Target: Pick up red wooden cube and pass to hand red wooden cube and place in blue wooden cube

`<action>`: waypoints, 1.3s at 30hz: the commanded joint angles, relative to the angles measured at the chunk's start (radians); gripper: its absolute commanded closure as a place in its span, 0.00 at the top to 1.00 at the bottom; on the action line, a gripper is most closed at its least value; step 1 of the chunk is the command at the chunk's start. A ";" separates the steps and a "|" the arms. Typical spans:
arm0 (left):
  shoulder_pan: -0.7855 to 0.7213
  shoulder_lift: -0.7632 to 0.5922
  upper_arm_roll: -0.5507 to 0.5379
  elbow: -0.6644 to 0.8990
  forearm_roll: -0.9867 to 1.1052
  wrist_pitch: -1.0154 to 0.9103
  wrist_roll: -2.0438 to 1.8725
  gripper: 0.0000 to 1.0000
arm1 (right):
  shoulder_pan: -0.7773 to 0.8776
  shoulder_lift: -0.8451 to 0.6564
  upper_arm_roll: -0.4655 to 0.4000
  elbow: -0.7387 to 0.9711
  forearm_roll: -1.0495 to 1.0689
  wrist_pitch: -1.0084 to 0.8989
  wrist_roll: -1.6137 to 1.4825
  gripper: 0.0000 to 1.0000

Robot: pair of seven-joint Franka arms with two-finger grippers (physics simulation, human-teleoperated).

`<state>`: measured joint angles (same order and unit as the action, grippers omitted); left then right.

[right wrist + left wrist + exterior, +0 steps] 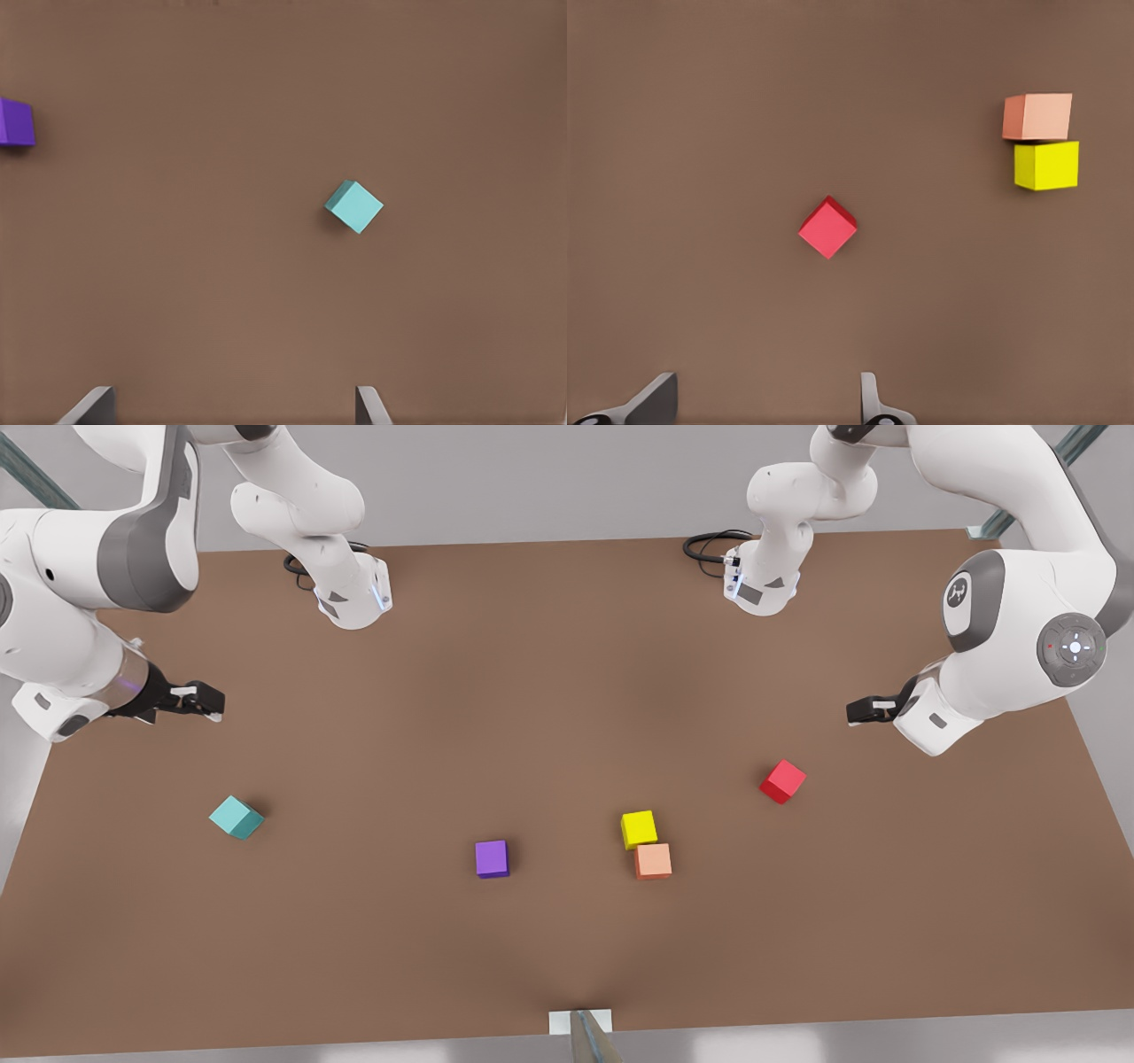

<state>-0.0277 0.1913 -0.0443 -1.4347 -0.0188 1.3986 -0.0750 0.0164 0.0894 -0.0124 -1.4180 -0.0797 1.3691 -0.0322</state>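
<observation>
The red wooden cube point(783, 781) point(827, 227) lies on the brown table point(567, 691), turned corner-on, toward the front view's right. My left gripper point(864, 710) point(764, 400) hovers above and a little behind it, open and holding nothing. The blue wooden cube point(236, 817) point(354, 206), teal in colour, rests toward the front view's left. My right gripper point(202, 700) point(232, 404) hangs above the table behind that cube, open and holding nothing too.
A yellow cube point(639, 829) point(1046, 166) touches a peach-orange cube point(653, 861) point(1037, 116) near the table's middle front. A purple cube point(492, 859) point(16, 122) sits alone to their left in the front view. Both arm bases point(354, 598) stand at the back edge.
</observation>
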 commanded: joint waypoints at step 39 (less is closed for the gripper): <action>-0.067 0.232 0.084 -0.645 -0.131 0.910 -0.885 1.00 | 0.002 0.004 -0.017 -0.022 0.037 -0.002 0.005 1.00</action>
<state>-0.0956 0.4199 0.0399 -2.0798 -0.1524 2.3025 -0.8673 0.0173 0.0941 -0.0295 -1.4408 -0.0443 1.3681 -0.0178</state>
